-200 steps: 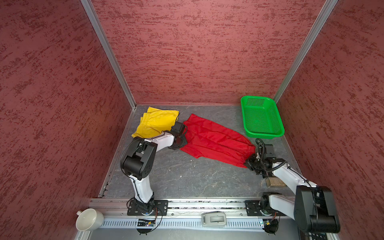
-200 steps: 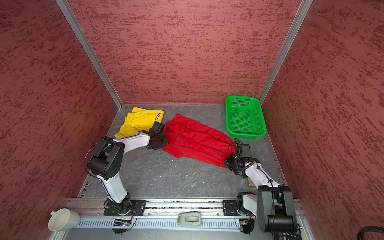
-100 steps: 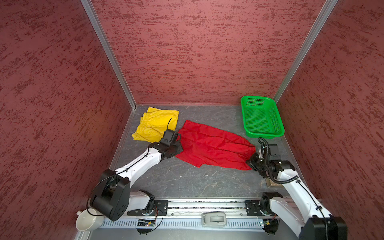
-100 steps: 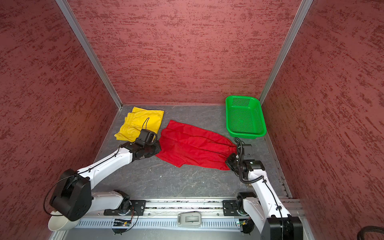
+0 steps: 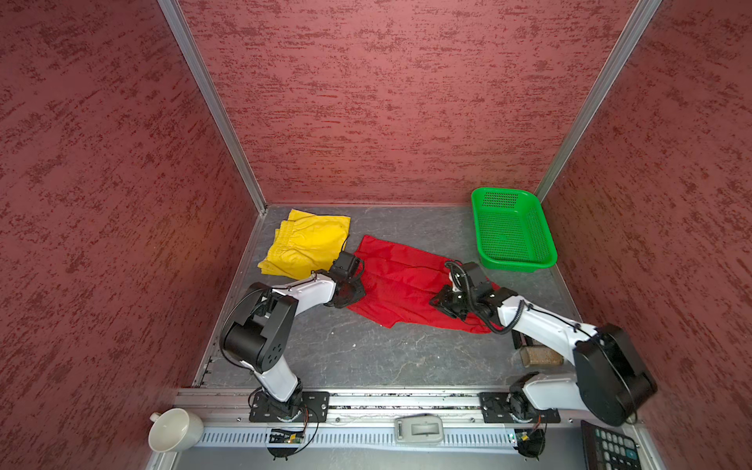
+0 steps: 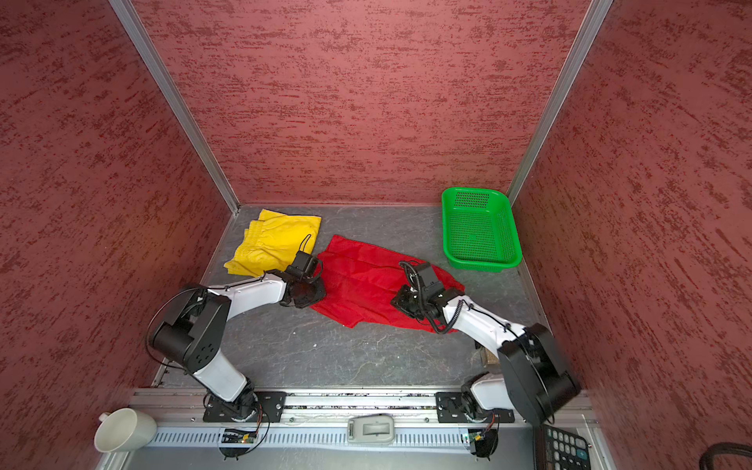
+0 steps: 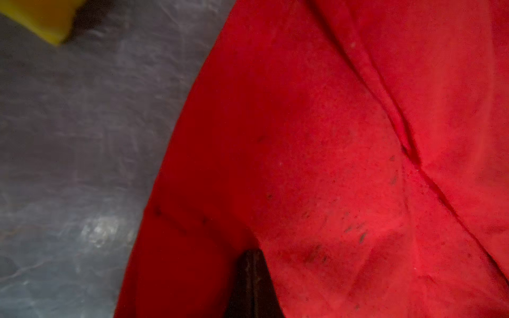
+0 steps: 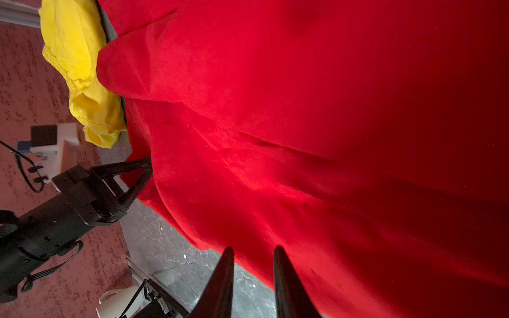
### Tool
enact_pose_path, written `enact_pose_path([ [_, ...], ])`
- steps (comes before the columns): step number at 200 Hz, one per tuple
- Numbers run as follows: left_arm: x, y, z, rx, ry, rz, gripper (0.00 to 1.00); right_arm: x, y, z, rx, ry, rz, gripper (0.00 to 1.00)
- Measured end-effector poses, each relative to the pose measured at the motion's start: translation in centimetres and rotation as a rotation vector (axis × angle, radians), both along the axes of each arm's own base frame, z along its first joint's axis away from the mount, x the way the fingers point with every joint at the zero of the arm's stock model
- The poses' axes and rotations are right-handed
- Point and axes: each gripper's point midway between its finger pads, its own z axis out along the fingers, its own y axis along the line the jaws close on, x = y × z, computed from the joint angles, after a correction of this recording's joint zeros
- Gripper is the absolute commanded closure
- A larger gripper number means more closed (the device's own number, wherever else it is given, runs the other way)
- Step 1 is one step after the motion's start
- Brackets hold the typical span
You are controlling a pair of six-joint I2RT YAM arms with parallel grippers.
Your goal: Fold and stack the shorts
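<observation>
Red-mottled walls [image 5: 386, 101] close in a grey desk [image 5: 366, 354] on three sides. Left of its centre, the left gripper [image 5: 350, 294] is clamped tight on the near-left edge of the red shorts [image 5: 407, 285]. The right wrist view shows its fingers [image 8: 125, 164] pinching the hem there. The right gripper [image 8: 253, 253] sits over the opposite end of the same garment with its jaws a little apart. Nothing seems to be caught between them (the cloth lies close beneath, so contact is hard to judge). The red shorts lie spread and creased across the middle of the desk, slanting from the far left towards the near right. Near their far-left corner, by the back-left walls, the yellow shorts [image 5: 309, 244] lie folded with the gathered waistband to the left. A green basket [image 5: 521, 265] stands in the far right corner, apart from both pairs.
</observation>
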Motion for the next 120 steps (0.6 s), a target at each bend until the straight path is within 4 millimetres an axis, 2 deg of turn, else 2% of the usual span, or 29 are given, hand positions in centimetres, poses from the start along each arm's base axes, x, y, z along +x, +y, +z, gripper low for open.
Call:
enact_pose_path([
  [30, 0.0, 0.1, -0.1, 0.004, -0.014, 0.002, 1.0, 2.9, 3.4, -1.2, 0.021, -0.021, 0.037, 0.69],
  [71, -0.2, 0.3, -0.1, 0.015, -0.026, 0.005, 1.0, 6.9, 5.9, -2.9, 0.025, -0.047, 0.065, 0.68],
  [99, -0.3, 0.6, -0.1, 0.029, -0.031, 0.009, 1.0, 10.0, 6.4, -4.2, 0.042, -0.047, 0.06, 0.68],
  [120, -0.4, 0.8, -0.1, 0.039, -0.033, 0.014, 1.0, 14.0, 5.8, -4.0, 0.052, -0.088, 0.025, 0.68],
])
